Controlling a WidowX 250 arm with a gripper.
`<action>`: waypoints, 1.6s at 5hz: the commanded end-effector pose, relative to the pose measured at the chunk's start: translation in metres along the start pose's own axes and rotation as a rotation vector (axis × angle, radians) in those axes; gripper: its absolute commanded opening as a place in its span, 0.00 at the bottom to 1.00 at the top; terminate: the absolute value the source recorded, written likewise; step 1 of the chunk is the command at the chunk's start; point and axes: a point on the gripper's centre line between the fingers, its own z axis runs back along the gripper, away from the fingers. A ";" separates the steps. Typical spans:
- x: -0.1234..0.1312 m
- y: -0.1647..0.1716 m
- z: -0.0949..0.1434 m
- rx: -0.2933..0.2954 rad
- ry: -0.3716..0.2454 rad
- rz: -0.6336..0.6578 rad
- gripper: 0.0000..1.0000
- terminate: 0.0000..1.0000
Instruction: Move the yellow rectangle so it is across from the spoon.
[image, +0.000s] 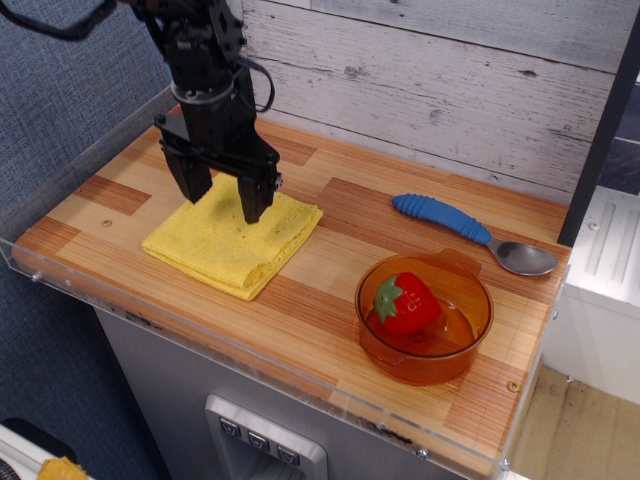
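The yellow rectangle is a folded yellow cloth lying flat on the left half of the wooden counter. My black gripper hangs open just above the cloth's far edge, one finger at the cloth's back corner, the other finger over its back right part. It holds nothing. The spoon, with a ribbed blue handle and silver bowl, lies at the back right, pointing right.
An orange translucent bowl with a red toy strawberry in it stands at the front right. A clear plastic rim runs along the counter's front edge. A plank wall backs the counter.
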 end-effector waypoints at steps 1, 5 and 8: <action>0.001 0.006 -0.005 -0.006 -0.022 0.002 1.00 0.00; 0.005 0.017 -0.014 0.012 -0.030 0.026 1.00 0.00; 0.036 0.043 -0.017 0.024 -0.059 0.055 1.00 0.00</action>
